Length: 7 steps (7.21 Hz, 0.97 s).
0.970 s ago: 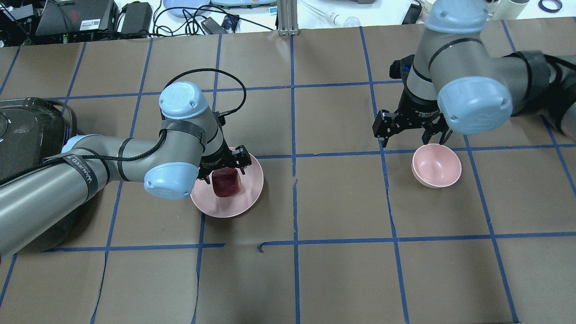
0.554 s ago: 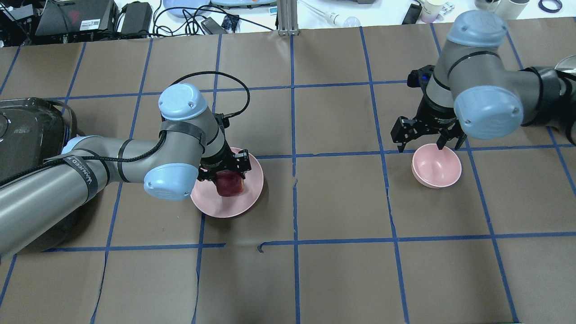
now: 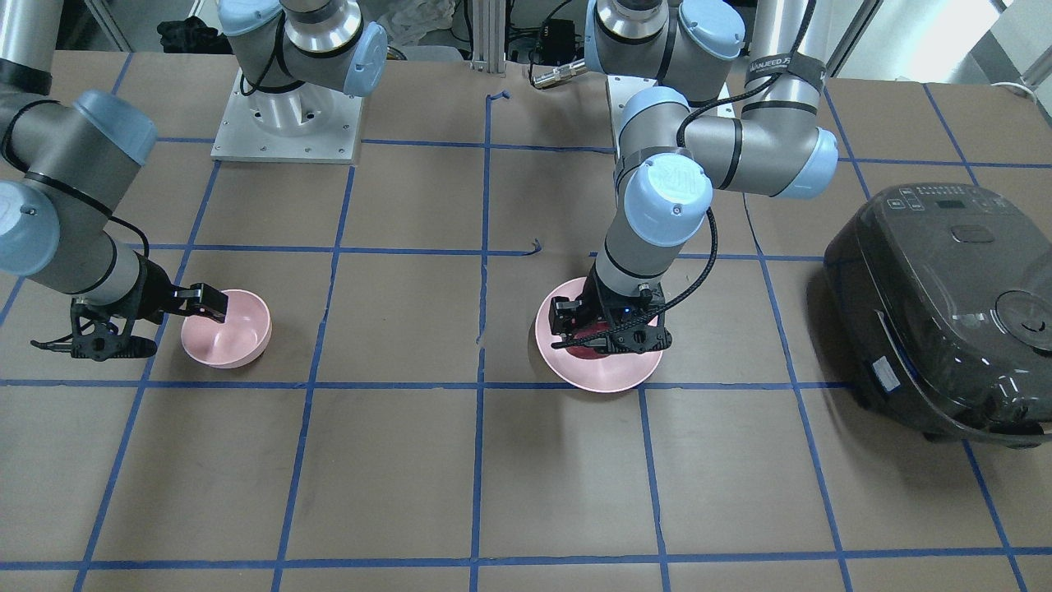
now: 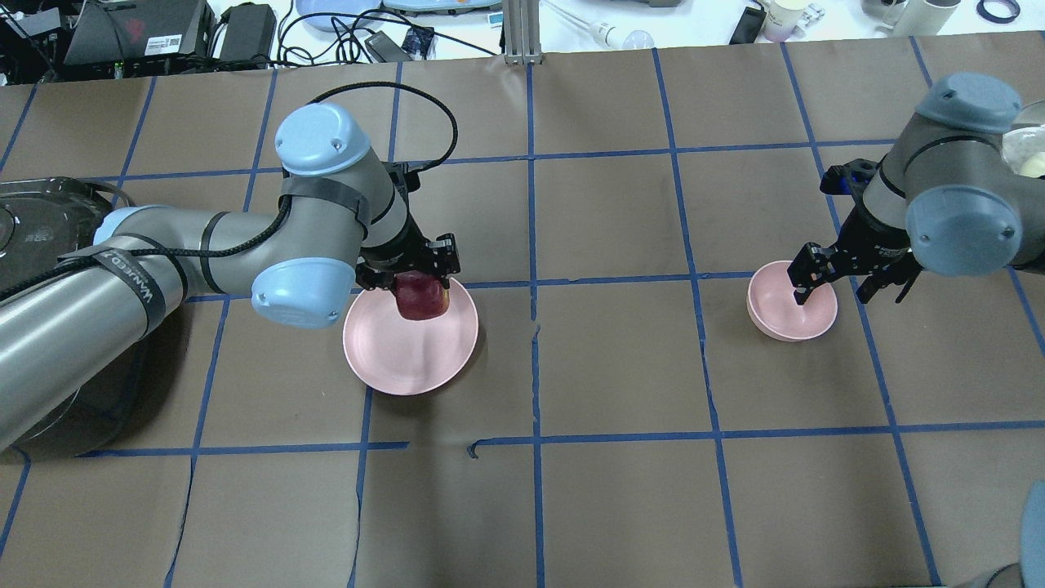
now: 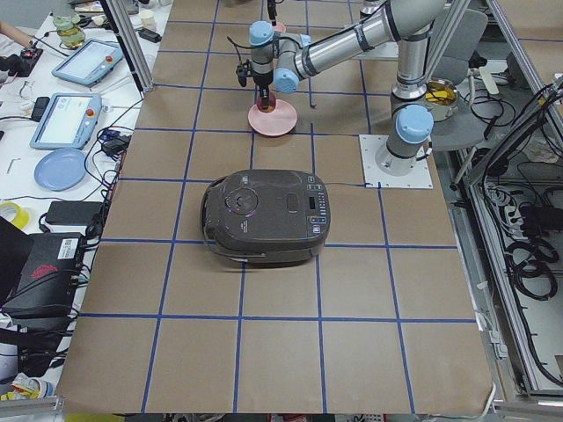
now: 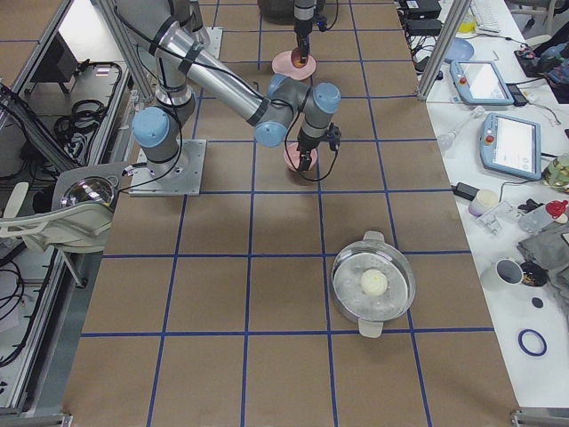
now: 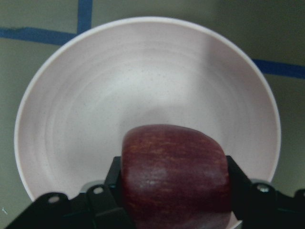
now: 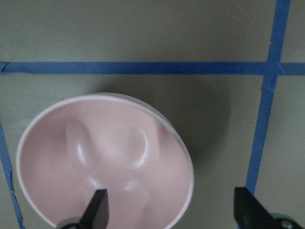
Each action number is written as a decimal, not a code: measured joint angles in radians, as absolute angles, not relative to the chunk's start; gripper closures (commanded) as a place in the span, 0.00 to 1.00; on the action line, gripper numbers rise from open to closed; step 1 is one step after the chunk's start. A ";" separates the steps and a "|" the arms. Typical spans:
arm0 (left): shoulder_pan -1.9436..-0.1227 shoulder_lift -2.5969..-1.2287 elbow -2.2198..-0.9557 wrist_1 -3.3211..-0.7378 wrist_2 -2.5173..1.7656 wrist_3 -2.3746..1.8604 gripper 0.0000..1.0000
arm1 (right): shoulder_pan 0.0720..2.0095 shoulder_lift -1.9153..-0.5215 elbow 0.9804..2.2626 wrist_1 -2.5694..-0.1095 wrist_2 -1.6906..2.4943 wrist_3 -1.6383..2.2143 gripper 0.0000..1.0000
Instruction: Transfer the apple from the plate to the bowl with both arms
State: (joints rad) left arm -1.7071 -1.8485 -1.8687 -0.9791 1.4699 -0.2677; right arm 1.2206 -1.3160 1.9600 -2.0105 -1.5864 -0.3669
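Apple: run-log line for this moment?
left gripper: shut on apple, over plate | right gripper: open, straddling bowl rim | bowl: empty

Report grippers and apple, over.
Left gripper shut on apple, over plate. Right gripper open, straddling bowl rim, one finger inside. Bowl empty; that gripper sits in the drop path.

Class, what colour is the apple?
Dark red apple with faint lighter streaks, clearest in the left wrist view.
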 measured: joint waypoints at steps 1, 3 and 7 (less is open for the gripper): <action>-1.720 -1.856 -1.816 -1.009 1.457 -0.272 0.87 | 1.214 -1.307 1.975 -2.037 -1.587 -0.407 1.00; -1.737 -1.870 -1.757 -1.025 1.435 -0.291 0.89 | 1.210 -1.303 1.990 -2.072 -1.598 -0.491 1.00; -1.765 -1.892 -1.705 -1.051 1.406 -0.350 0.89 | 1.217 -1.315 1.974 -2.080 -1.577 -0.507 1.00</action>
